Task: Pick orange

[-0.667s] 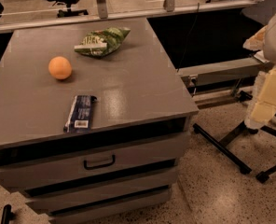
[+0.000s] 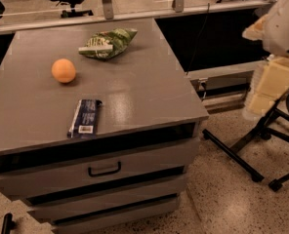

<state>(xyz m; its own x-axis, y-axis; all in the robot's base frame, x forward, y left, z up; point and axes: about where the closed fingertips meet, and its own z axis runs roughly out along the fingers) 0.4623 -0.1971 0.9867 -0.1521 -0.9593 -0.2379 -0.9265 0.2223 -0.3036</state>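
The orange (image 2: 63,70) is a small round orange fruit lying on the left part of the grey cabinet top (image 2: 134,96). My gripper (image 2: 269,89) is the cream and white piece at the right edge of the view. It hangs beside the cabinet, off its right side and far from the orange. Nothing is seen in its hold.
A green snack bag (image 2: 107,43) lies at the back of the cabinet top. A dark blue snack bar (image 2: 84,117) lies near the front edge. The cabinet has drawers with a handle (image 2: 104,170). Black chair legs (image 2: 254,150) stand on the floor at right.
The gripper has shifted slightly up and to the left at the right edge. The orange, bag and bar have not moved.
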